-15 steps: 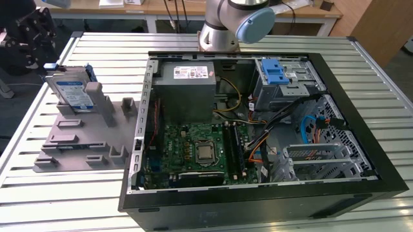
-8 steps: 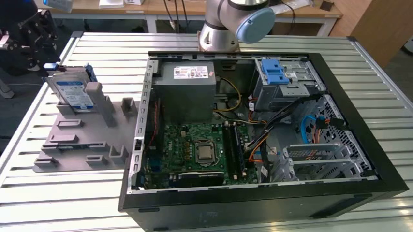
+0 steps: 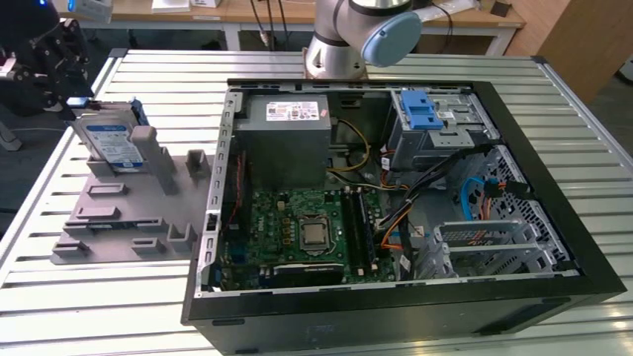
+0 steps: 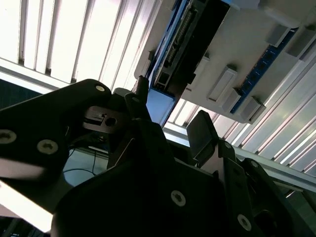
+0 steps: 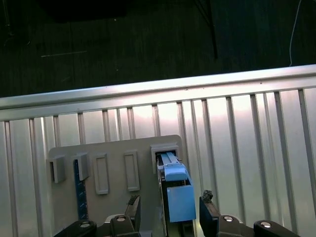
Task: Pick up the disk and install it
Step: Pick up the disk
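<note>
The disk (image 3: 109,144) stands on edge in a slot of the grey holder plate (image 3: 109,222), at the exterior view's left, its white-and-blue label facing outward. My black gripper (image 3: 71,100) hovers just over its upper end. In the first wrist view the disk (image 5: 174,185) shows edge-on with its blue rail, and the gripper (image 5: 169,200) straddles it with a small gap on each side of its fingertips (image 5: 206,198). In the second wrist view the gripper (image 4: 170,106) stands open at the disk's connector end (image 4: 180,47).
An open black computer case (image 3: 534,141) lies on the slatted metal table (image 3: 118,297). Inside are a grey power supply box (image 3: 287,137), a motherboard (image 3: 296,230) and a perforated cage with a blue latch (image 3: 425,115). The arm's base (image 3: 342,44) stands behind the case.
</note>
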